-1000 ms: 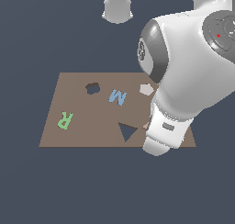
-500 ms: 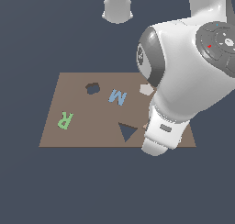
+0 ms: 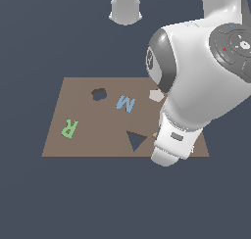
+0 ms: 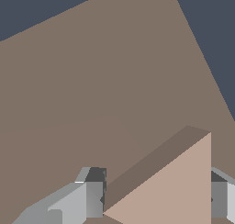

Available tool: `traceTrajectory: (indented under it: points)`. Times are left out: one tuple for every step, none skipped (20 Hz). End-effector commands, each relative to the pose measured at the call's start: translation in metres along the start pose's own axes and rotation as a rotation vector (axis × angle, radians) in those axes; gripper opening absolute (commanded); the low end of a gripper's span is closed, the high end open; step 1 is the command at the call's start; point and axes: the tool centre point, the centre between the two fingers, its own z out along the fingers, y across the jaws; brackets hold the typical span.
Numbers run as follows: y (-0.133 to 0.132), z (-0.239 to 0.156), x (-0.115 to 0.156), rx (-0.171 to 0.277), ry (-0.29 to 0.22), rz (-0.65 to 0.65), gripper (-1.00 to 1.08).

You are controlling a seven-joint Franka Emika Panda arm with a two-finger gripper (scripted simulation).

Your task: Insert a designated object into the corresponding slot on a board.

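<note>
Straddling the tan triangle piece (image 4: pixel 172 186), the gripper (image 4: pixel 156 200) has one grey finger (image 4: pixel 89 195) on each side of it in the wrist view, pads right at the piece's tip and opposite edge; contact looks likely but a firm clamp can't be confirmed, so grip state: cannot tell. The triangle sits flat over the brown board (image 4: pixel 92 81), casting a shadow band along one slanted edge. In the exterior view the arm's white wrist housing (image 3: pixel 174 140) covers the gripper, and only a sliver of tan shows beside it at (image 3: pixel 155 134). That puts the piece near the board's (image 3: pixel 88 135) near edge, toward the corner on the exterior view's right. The dark triangular slot (image 3: pixel 135 140) lies just beside that sliver, toward the exterior view's left, unfilled. Blue letter M (image 3: pixel 125 104) sits mid-board, farther back. The whitish pentagon piece (image 3: pixel 156 95) lies beyond M toward the far edge, partly behind the arm. The dark irregular hole (image 3: pixel 99 93) is near the far edge, and the green letter R (image 3: pixel 69 128) is toward the edge on the exterior view's left.
</note>
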Motion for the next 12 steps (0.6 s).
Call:
traceTrajectory:
  points:
    - [0.0004,0.0000,0.0005,0.000,0.000,0.012,-1.00]
    - [0.0007,0.0000,0.0007,0.000,0.000,0.020,-1.00]
    - [0.0011,-0.0001,0.0010,0.000,0.000,0.029,-1.00]
    - [0.0015,-0.0001,0.0013,0.000,0.000,0.040,-1.00]
    - [0.0020,-0.0002,0.0017,0.000,0.000,0.053,-1.00]
    - [0.0026,-0.0002,0.0021,0.000,0.000,0.067,-1.00]
    - [0.0032,-0.0003,0.0025,0.000,0.000,0.082,-1.00]
    - [0.0038,-0.0004,0.0030,0.000,0.000,0.099,-1.00]
    - [0.0046,-0.0004,0.0035,0.000,0.000,0.118,-1.00]
    - [0.0054,-0.0005,0.0040,0.000,0.000,0.138,-1.00]
    - [0.0063,-0.0006,0.0045,0.000,0.000,0.159,-1.00]
    - [0.0072,-0.0007,0.0051,0.000,0.000,0.182,-1.00]
